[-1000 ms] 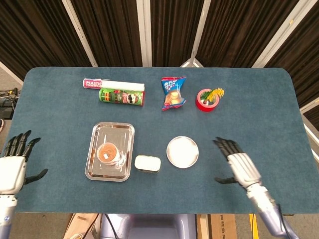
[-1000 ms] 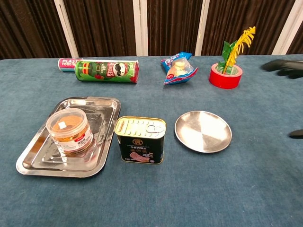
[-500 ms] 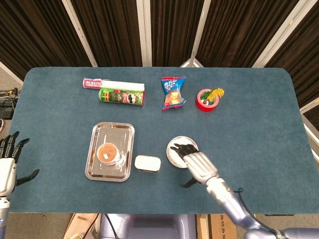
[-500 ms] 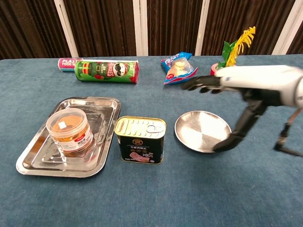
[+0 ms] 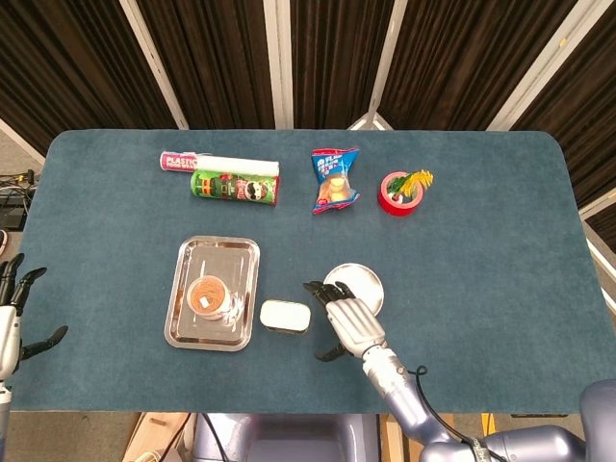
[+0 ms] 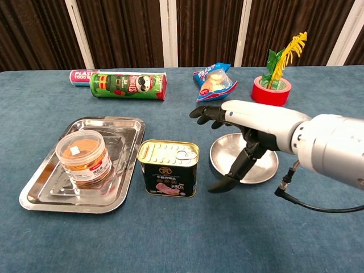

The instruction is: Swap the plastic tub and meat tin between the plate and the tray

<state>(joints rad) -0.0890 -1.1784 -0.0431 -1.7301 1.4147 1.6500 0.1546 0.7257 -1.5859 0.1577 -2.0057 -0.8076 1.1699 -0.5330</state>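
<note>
- My right hand (image 6: 242,122) hovers over plate (image 6: 263,163), fingers spread, holding nothing, just beside meat tin (image 6: 168,168).
- Plastic tub (image 6: 83,156) sits in tray (image 6: 34,196).
- Left hand (image 5: 10,322) spread, idle.

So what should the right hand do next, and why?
Probably carry on leftward and close around the meat tin. The right hand hangs open above the plate, thumb pointing down beside the tin, which stands on the table between plate and tray.

Bright even overhead light, soft faint shadows, sharp focus, perhaps slight edge distortion
</note>
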